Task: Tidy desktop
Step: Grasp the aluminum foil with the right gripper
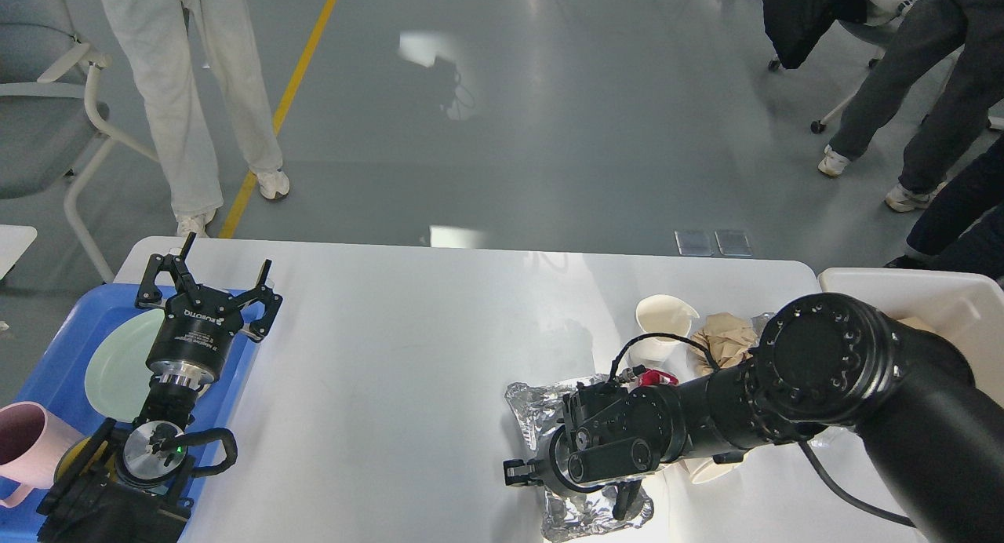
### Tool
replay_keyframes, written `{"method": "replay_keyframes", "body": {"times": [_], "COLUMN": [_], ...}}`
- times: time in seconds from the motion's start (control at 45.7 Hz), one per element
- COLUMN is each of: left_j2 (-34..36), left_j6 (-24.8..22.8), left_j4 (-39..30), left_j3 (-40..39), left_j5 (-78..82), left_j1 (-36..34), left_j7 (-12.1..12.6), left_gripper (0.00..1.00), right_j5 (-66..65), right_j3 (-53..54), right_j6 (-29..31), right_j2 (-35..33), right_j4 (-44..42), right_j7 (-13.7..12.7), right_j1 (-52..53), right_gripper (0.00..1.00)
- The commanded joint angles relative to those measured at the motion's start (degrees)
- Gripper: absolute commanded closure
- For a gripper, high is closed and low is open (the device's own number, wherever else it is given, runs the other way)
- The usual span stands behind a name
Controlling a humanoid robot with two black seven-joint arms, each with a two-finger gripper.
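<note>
2 pincers in view. Left pincer point(205, 280) spread apart over blue tray point(55, 355) at the counter's point(392, 370) left edge. Right pincer point(569, 492) low over crumpled foil point(541, 402) near front right; one finger on each side of the foil, grip unclear. Cup point(663, 317), brown paper point(725, 335) behind.

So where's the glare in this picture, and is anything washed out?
Head view: bright glare on the desktop beside the crumpled foil, near the right claw; ceiling light reflections on the glossy floor; the rest looks sharp.
</note>
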Motion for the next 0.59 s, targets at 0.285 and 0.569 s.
{"method": "replay_keyframes", "body": {"times": [0.285,0.569], "left_j2": [0.0,0.0], "left_j6": [0.0,0.0], "left_j4": [0.0,0.0], "left_j3": [0.0,0.0], "left_j5": [0.0,0.0], "left_j1": [0.0,0.0], "left_j7": [0.0,0.09], "left_gripper": [0.03,0.03], "right_j5": [0.79,10.72], "right_j3": [0.16,-1.25], "right_j6": [0.32,9.37], "right_j2": [-0.17,-9.49], "right_j4": [2.02,19.06], "right_j7": [-0.01,0.25], "right_j1": [2.81,22.22], "right_gripper": [1.0,1.0]}}
